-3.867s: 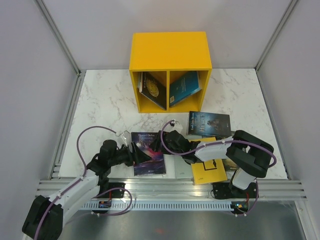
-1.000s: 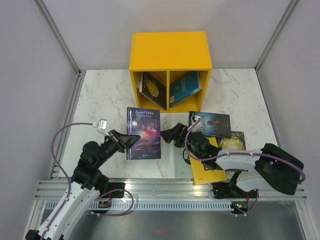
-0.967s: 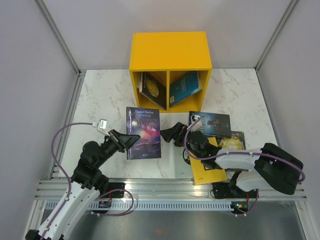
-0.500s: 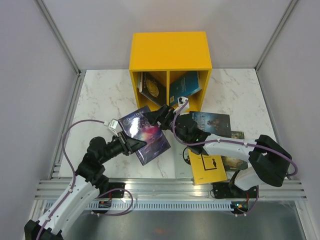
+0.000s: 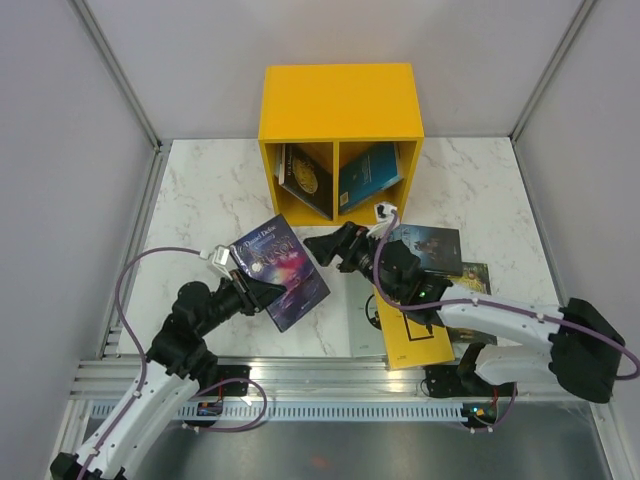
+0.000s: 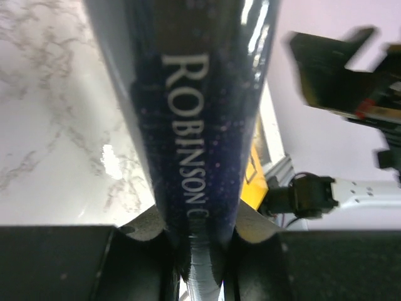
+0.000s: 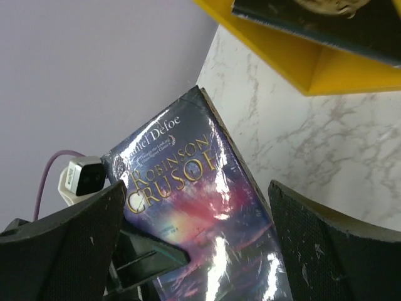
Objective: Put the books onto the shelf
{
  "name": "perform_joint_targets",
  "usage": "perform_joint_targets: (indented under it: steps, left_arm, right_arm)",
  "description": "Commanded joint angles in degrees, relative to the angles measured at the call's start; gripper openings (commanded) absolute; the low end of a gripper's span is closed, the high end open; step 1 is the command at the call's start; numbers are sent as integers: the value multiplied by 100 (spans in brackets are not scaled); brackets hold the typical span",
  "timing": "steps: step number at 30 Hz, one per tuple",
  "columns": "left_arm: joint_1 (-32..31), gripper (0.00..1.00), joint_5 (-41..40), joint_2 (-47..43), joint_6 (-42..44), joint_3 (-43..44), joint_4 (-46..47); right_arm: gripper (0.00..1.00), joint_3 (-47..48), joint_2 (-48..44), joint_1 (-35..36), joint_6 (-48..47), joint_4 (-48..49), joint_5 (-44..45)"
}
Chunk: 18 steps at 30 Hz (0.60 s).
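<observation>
We list one purple Robinson Crusoe paperback (image 5: 283, 268), raised and tilted over the marble table (image 5: 210, 190) before the yellow shelf (image 5: 340, 105), spine clamped by the left gripper (image 5: 260, 291), with the right gripper (image 5: 322, 250) spread wide, empty, just beside it.

The left claw (image 6: 199, 251) grips a dark blue book (image 6: 200, 125) by its lower end, one black finger (image 6: 144, 232) pressed to each side. The spine faces the camera, with pale lettering reading "ROBINSON" running down it. White marbled counter (image 6: 56, 125) fills the left side. Right of the spine shows a yellow sliver (image 6: 254, 179), too small to identify. Past it are a white arm link (image 6: 369, 188) and a blurred black arm part (image 6: 341, 66).
</observation>
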Motion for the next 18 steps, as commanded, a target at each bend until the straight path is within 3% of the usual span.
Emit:
perform_joint_targets:
  steps: [1,9,18]
  left_arm:
    - [-6,2,-615,86,389,385,668]
    - [-24,2,-934,920,520,499,2286]
    - [-33,2,-872,2545,661,1176,3455]
  right_arm:
    - [98,-141,-1250,2,-325,-1087,959]
    - [98,-686,-3704,-15,-492,-2732,2172]
    - [98,-554,-4471,-24,-624,-3736,2560]
